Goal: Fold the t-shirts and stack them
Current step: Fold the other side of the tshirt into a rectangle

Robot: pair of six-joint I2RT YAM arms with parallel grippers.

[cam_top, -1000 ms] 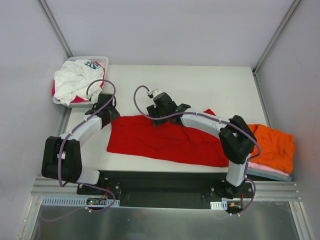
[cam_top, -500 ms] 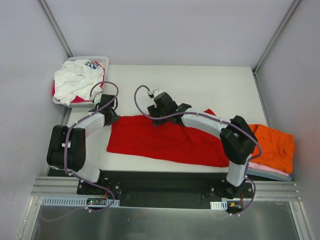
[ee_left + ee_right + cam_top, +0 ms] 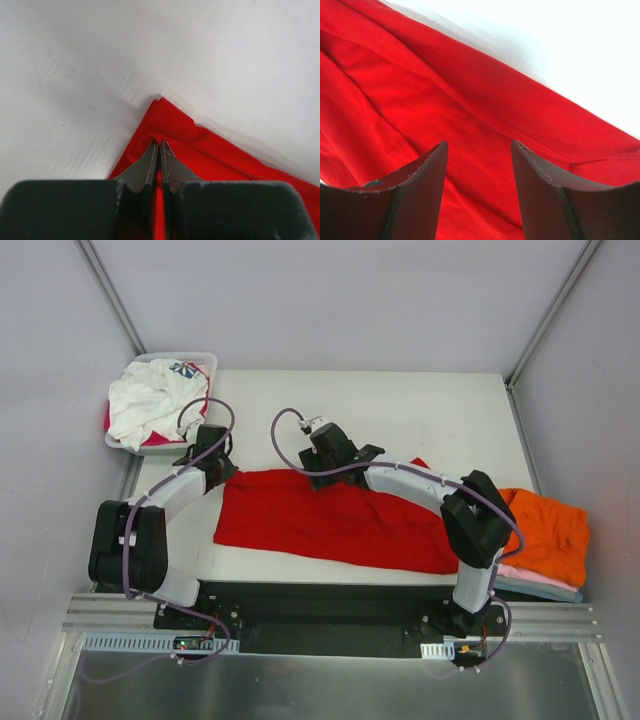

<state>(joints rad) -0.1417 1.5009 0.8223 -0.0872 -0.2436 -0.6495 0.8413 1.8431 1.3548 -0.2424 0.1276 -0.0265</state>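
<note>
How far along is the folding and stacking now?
Done: orange t-shirt tops a folded stack at the right. In hand: left gripper pinches a corner of the red t-shirt; right gripper hangs open above it. Left: the white printed t-shirt waits crumpled in the basket.

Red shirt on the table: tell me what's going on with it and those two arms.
The red t-shirt lies spread across the table. The left tool is pinched shut on its far left corner, while the right tool is poised open over the shirt's far edge, gripping nothing. A fold looks about to start. An orange t-shirt tops a small stack at the right edge, and a white t-shirt sits crumpled in the basket at the far left.
</note>
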